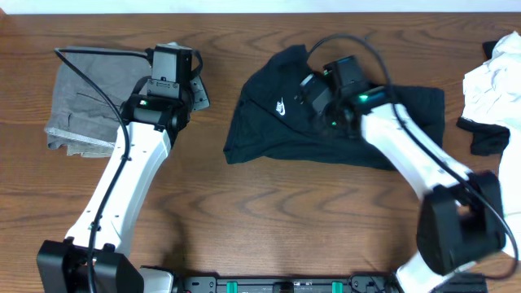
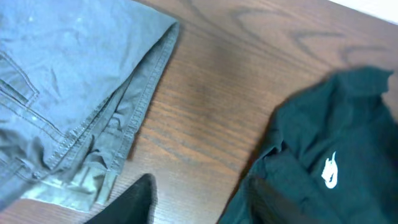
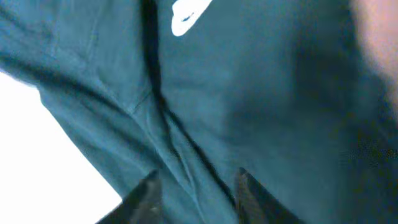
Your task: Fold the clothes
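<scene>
The left gripper (image 2: pixel 205 202) hangs over bare table (image 1: pixel 269 212) with its jaws apart, just to the 3 o'clock side of the folded grey trousers (image 1: pixel 81 106). The trousers lie toward 10 o'clock on the overhead view, long axis 12 to 6. The right gripper (image 3: pixel 198 193), jaws also apart, straddles a crease of the black T-shirt (image 1: pixel 269 134). The shirt lies crumpled near the centre, long axis 9 to 3, with its white logo (image 1: pixel 279 107) nearer the 9 o'clock end. A white garment (image 1: pixel 492 81) sits at the 3 o'clock edge.

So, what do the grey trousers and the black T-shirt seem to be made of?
Grey trousers: probably woven cotton twill, matte; stitched double seams show. Black T-shirt: likely soft knit jersey, matte; it lies in loose folds, white logo printed.
</scene>
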{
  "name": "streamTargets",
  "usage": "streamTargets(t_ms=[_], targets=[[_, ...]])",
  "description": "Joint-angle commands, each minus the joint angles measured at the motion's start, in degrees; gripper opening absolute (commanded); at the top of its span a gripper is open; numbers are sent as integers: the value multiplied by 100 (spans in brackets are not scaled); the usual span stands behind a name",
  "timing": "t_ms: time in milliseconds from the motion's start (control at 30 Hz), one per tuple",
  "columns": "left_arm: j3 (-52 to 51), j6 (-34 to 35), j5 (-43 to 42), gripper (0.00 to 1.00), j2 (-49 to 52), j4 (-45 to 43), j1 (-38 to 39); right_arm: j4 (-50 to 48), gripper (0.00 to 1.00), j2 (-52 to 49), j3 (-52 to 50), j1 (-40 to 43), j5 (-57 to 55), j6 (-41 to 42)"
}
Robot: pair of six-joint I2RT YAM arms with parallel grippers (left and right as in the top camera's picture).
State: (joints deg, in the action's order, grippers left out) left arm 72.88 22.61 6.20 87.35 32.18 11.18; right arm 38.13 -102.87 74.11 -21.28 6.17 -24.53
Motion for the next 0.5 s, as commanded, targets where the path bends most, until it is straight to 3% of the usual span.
streamTargets(t_ms=[0, 100, 267, 467], targets=[[70, 22, 31, 74, 26, 76, -24, -44, 26, -304, -66, -136, 11, -343], [70, 22, 31, 98, 26, 162, -24, -42, 17, -354, -68, -203, 15, -341], [63, 22, 31, 98, 26, 184, -24, 79, 1, -354, -68, -341, 304, -332], [63, 22, 31, 98, 26, 184, -24, 144, 1, -365, -120, -422, 758, -81]])
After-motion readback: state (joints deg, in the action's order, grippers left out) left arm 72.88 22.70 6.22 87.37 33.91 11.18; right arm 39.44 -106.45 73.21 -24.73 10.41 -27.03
